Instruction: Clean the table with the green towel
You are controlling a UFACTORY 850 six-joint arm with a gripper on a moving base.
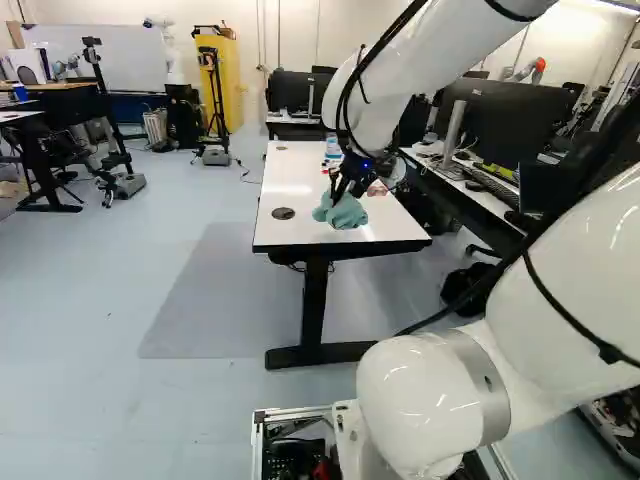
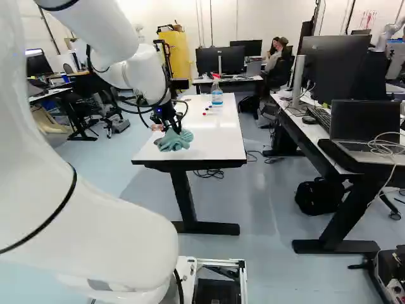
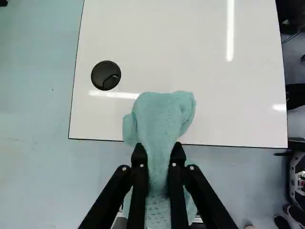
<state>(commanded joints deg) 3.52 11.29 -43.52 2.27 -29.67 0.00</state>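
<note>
We see the claw [image 2: 172, 125] holding the green towel [image 2: 174, 140], cloth squeezed between both fingers and bunched over the near end of the white counter [image 2: 221, 139]. The base views put the towel low at the counter's surface; how much of it touches, we cannot tell.

View comparison. Wrist view: both fingers of the claw [image 3: 158, 149] press on the cloth from opposite sides, one lobe spreading ahead of them, the rest running back between them. It also gives us a close look at a round black grommet [image 3: 106, 75] near one corner. Left base view: the same grommet, plus a smaller dark disc [image 1: 281, 148] at the far end. Right base view: a laptop [image 2: 361, 123] on the side desk [image 2: 311, 132].

Containers: one spray bottle [image 2: 217, 96], upright on the counter toward its far end, red at the nozzle. Its fill level we cannot read. Small red-tipped items [image 2: 207, 111] lie near it.

Obscured: in the left base view the arm [image 1: 372, 105] cuts off part of the bottle. A pinkish patch beside the claw is too small for us to identify.
</note>
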